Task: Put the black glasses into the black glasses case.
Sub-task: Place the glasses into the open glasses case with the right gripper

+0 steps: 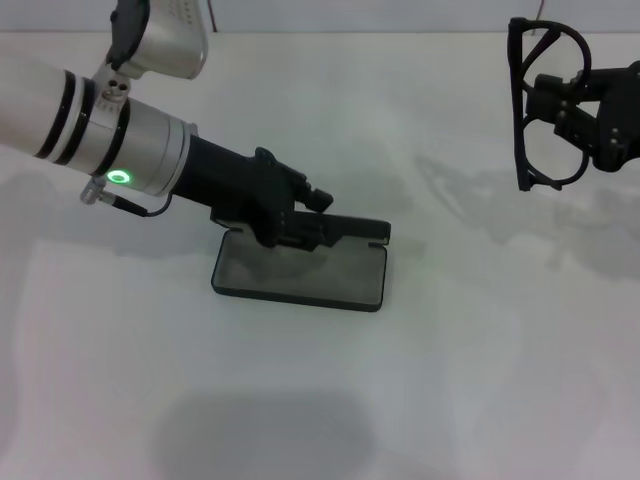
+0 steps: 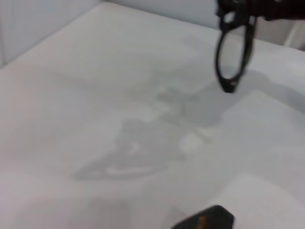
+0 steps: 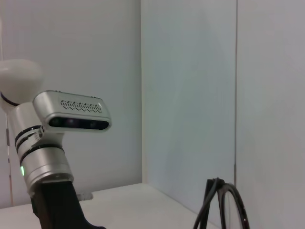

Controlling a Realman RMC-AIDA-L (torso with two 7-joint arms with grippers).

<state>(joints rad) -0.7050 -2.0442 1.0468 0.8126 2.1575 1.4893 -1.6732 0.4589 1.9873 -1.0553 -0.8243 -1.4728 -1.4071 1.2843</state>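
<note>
The black glasses case (image 1: 300,272) lies open on the white table, its grey-lined base toward me and its lid (image 1: 355,230) raised along the far edge. My left gripper (image 1: 305,222) reaches in from the left and is closing on that lid. Up at the far right, my right gripper (image 1: 553,105) is shut on the black glasses (image 1: 520,105), which hang in the air clear of the table, well to the right of the case. The left wrist view shows the glasses (image 2: 229,86) dangling above the table. In the right wrist view a part of the glasses (image 3: 209,202) shows at the edge.
The white table (image 1: 450,380) stretches around the case with faint grey smudges on it. The left arm (image 3: 45,167) and its wrist camera stand before pale wall panels in the right wrist view. A small dark tip (image 2: 205,220) shows in the left wrist view.
</note>
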